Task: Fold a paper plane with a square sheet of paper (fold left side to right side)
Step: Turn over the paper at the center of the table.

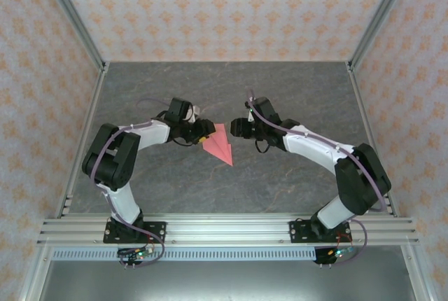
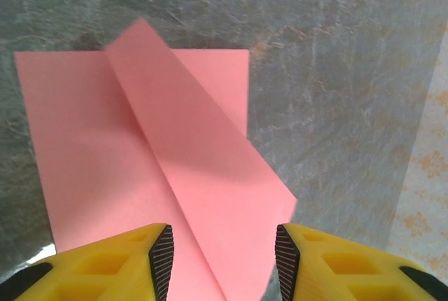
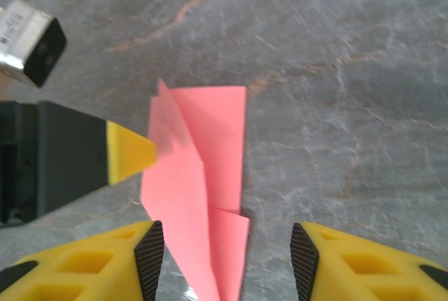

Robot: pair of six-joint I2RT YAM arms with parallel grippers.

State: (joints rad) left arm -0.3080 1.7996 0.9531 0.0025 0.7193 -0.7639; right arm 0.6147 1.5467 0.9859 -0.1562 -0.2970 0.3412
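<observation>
Checker: Location of paper plane [image 1: 219, 145]?

Annotator: Flat on the grey marbled surface [image 1: 280, 98], about mid-surface, between both claws. Salmon-pink, part-folded. Pointed end aims near-right in the top view.

Checker: Left claw [image 1: 204, 134]?

Annotator: Just left of the paper plane, at its edge. Spread. In its wrist view the yellow fingers [image 2: 119, 266] with black pads stand apart, and the paper plane lies flat under the gap. One diagonal flap is folded across it, with a crease running down toward the claw. It's pinching nothing.

Checker: Any contact?

Annotator: In the right wrist view, one left fingertip [image 3: 129, 152] meets the paper plane's left edge, where a thin flap stands slightly lifted. Touching or just over it, can't tell.

Checker: Right claw [image 1: 234, 127]?

Annotator: Just right of the paper plane, opposite the left one. Also spread, fingers [image 3: 364, 266] well apart. The paper plane's narrowing part lies between them on the surface, clear of both pads.

Checker: Anything else?

Annotator: Patterned wall panels [image 1: 231, 7] stand beyond the paper plane on three sides. An aluminium rail [image 1: 224, 229] runs on its near side, carrying both arm bases [image 1: 133, 231].
</observation>
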